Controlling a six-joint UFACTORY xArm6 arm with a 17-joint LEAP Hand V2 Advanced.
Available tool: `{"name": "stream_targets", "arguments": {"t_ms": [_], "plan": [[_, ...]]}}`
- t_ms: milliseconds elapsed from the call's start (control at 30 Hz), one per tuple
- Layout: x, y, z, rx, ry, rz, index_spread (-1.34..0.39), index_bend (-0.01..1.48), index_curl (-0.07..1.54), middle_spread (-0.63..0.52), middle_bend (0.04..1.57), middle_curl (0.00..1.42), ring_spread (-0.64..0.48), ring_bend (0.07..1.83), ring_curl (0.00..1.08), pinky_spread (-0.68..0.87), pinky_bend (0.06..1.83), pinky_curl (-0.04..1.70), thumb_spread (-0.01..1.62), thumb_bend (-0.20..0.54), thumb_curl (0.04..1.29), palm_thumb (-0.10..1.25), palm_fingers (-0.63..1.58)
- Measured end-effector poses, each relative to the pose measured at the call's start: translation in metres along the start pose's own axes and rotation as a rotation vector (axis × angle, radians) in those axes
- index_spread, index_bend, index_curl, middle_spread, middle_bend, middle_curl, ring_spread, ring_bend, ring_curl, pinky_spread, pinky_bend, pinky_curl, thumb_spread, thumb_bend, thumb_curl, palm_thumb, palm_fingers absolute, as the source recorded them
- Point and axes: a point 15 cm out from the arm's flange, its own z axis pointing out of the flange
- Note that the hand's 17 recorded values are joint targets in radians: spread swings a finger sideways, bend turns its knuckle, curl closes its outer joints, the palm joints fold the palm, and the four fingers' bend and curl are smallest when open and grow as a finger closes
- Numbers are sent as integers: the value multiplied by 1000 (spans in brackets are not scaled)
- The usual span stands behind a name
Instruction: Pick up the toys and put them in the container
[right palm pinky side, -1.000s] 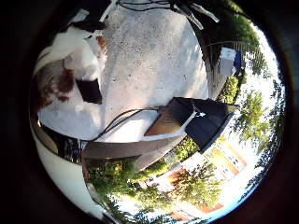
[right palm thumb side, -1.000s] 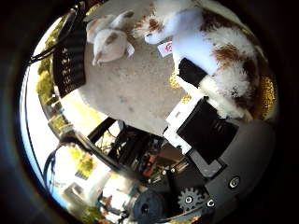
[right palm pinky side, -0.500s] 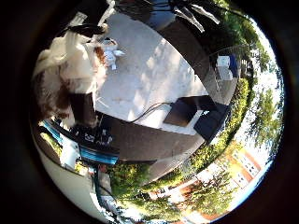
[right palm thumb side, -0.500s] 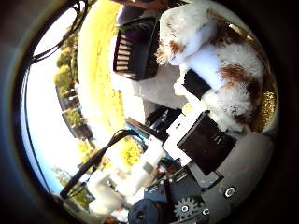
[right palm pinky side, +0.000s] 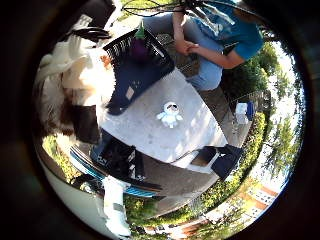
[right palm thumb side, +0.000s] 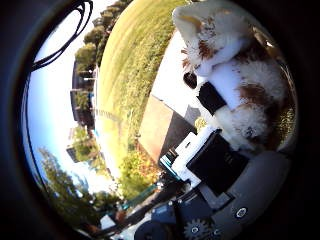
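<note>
Since 0.5 s ago, both palm views swung w/ hand: table seen from higher & further off, basket now in full view, lawn & sky filling much of thumb-side view; plush dog same place against palm. Right hand (right palm thumb side: 220, 150) curled round plush dog (right palm thumb side: 240, 85), white fur w/ brown patches, pressed close to palm, white & black finger parts across its body; dog off the table, held above the scene. Toys counted: 3 visible; 1 plush dog in hand; 1 small white plush figure (right palm pinky side: 170, 114) lying alone on bare middle of grey-white table (right palm pinky side: 150, 135), well apart from basket; 1 dark purple toy w/ green top (right palm pinky side: 139, 46), looks like an eggplant, inside basket. Containers: 1 dark slatted basket (right palm pinky side: 131, 50) at far edge of table; only the purple toy seen in it; rest of inside partly hidden. Dark blue floor inside basket, small pale tag on it. 1 person (right palm pinky side: 220, 40) in blue top seated beyond basket, hands clasped, not touching toys. Grass (right palm thumb side: 130, 75) & trees round table; dark box-like items (right palm pinky side: 222, 157) on ground past table edge, can't tell what.
</note>
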Motion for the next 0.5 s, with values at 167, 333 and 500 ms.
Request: {"name": "stream_targets", "arguments": {"t_ms": [167, 333, 500], "plan": [[5, -49, 75, -34, 0, 24, -1115, 600, 1243, -259, 1248, 1155, -56, 1603, 798, 150, 1598, 835, 1159, -25, 694, 880, 548], [9, -59, 138, -106, -8, 30, -969, 486, 1190, -174, 913, 961, 78, 1361, 692, 245, 1339, 783, 1155, -38, 638, 835, 118], [8, -52, 159, -146, -5, 14, -773, 307, 1028, -65, 538, 722, 187, 1029, 516, 364, 1113, 630, 1134, -37, 594, 795, -162]]}}
